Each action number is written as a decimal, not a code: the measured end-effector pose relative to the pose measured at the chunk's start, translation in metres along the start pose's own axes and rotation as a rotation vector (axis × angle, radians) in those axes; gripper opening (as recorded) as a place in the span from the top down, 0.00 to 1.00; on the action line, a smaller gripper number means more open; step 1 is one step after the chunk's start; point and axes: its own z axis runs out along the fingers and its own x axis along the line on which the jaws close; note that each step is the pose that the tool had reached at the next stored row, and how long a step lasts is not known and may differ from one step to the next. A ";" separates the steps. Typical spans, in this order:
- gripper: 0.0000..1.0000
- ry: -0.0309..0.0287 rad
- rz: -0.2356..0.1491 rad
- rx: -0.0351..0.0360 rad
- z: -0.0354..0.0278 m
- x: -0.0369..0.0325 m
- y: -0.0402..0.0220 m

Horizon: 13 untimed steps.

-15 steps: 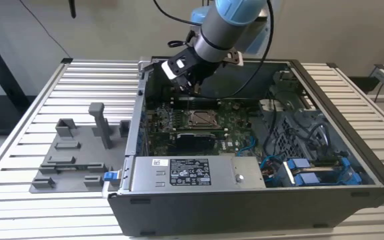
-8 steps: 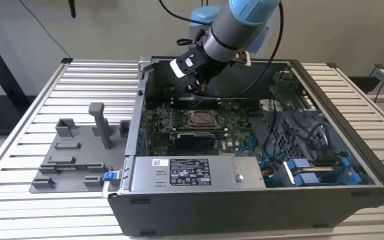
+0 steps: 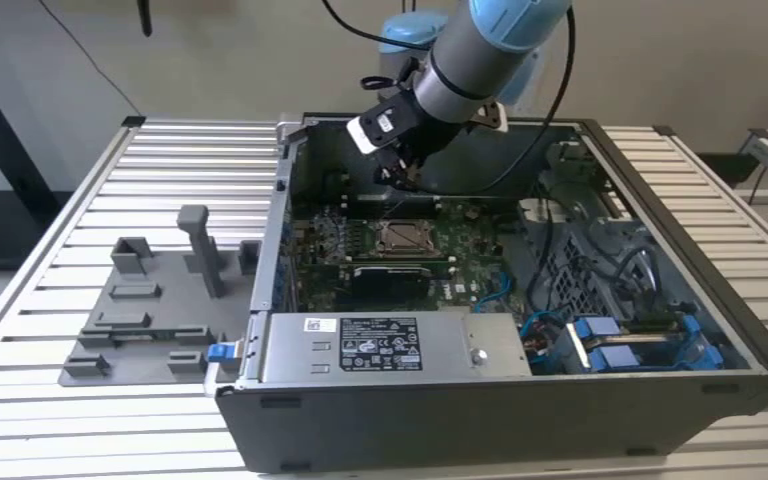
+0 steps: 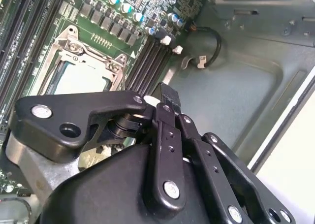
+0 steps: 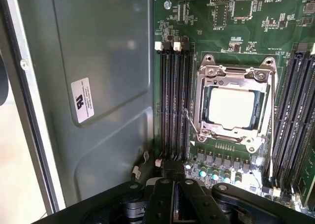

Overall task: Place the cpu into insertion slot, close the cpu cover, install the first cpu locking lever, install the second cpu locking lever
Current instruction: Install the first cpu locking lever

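1. The cpu (image 5: 231,106) is seen seated in the insertion slot (image 5: 206,108) on the green motherboard (image 5: 221,17).
2. The cpu cover (image 5: 235,80) is laid flat over it, the chip's top framed by its window.
3. The gripper (image 5: 172,171) is held above the board near the socket, jaws closed on nothing, inside the open computer case (image 3: 684,215).

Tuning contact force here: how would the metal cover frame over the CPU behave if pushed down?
The cpu cover looks like thin sheet metal, so probably stiff yet slightly springy. It seems to lie flat over the cpu, so it likely won't tip. Its bare metal may be slippery.
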 end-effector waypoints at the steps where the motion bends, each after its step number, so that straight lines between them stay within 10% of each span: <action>1: 0.89 0.0000 0.000 0.0000 0.0000 0.0000 0.0000; 9: 0.89 -0.0014 -0.005 -0.0026 0.0000 0.0000 -0.0003; 13: 0.89 -0.0173 -0.059 -0.0154 0.0001 0.0000 -0.0003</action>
